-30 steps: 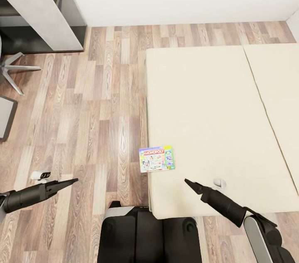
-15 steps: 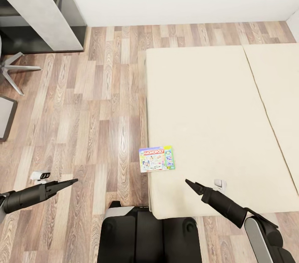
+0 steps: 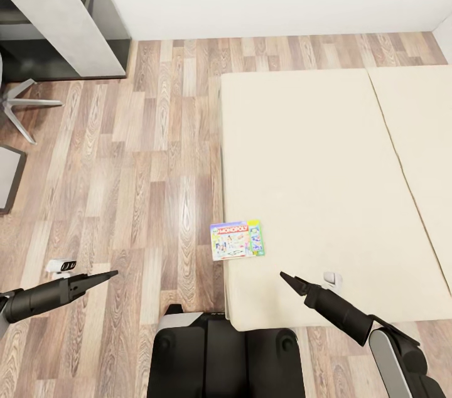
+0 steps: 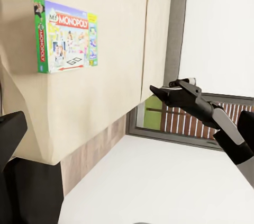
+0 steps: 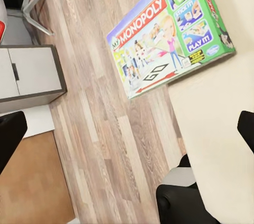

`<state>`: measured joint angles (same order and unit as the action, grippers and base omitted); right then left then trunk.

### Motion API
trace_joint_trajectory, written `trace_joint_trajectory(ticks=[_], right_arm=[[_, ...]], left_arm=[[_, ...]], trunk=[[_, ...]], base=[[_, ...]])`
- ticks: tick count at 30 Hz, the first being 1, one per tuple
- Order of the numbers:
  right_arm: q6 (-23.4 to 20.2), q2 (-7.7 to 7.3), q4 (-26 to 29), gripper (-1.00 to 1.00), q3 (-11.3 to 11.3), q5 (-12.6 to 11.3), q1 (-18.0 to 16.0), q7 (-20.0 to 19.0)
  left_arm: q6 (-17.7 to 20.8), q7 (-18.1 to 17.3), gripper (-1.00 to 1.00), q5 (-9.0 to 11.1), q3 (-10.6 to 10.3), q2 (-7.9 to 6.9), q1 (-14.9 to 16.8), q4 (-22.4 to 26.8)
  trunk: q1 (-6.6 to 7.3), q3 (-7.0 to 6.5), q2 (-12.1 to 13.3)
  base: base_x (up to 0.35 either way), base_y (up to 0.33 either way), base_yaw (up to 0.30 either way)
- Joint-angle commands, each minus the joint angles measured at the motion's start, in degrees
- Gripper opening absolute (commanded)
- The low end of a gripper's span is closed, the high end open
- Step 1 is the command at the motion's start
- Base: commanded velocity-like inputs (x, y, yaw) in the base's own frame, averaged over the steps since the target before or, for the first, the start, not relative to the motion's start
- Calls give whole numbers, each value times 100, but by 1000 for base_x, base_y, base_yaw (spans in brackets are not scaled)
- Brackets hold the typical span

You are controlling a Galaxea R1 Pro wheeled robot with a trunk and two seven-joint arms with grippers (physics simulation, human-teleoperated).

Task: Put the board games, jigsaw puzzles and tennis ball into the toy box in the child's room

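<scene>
A pale green board game (image 3: 237, 240), a "My Monopoly" box, lies flat on the near left corner of the bed (image 3: 326, 159), its left end jutting slightly over the mattress edge. The same board game (image 4: 66, 36) appears in the left wrist view, and the board game (image 5: 169, 36) looms large in the right wrist view. My right gripper (image 3: 284, 277) hovers open over the bed, just right of and nearer than the box. Over the floor to the box's left, my left gripper (image 3: 108, 274) is open and holds nothing. One end of the table (image 3: 63, 15) stands at the far left.
Wood-plank floor (image 3: 157, 153) runs between the table and the bed. Chair legs (image 3: 22, 106) stick out at the left edge, below the table. My dark base (image 3: 220, 354) sits against the bed's near corner. A white wall closes the far side.
Almost nothing: my right arm has shifted very slightly over the bed. The board game and the left arm are where they were.
</scene>
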<state>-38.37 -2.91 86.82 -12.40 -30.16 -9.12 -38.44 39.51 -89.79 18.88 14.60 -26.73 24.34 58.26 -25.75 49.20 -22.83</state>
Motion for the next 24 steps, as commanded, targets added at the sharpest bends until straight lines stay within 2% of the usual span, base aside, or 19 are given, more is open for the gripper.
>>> trace_joint_trajectory(ticks=[1, 17, 24], right_arm=[[-39, 0, 2, 100, -7, -26, -2, -6], [-47, -8, 2, 100, -22, -68, -2, -6], [-48, -5, 2, 100, -65, -64, 10, -2]], left_arm=[[62, -21, 100, 0, -1, -1, 1, 1], [62, -21, 100, -6, -14, 8, 1, 1], [60, -21, 100, -7, -11, 4, 1, 1]], trunk=[[-3, 6, -8], [-3, 4, -8], [-3, -44, -8]], base=[[-7, 0, 0], [-1, 0, 0], [0, 0, 0]])
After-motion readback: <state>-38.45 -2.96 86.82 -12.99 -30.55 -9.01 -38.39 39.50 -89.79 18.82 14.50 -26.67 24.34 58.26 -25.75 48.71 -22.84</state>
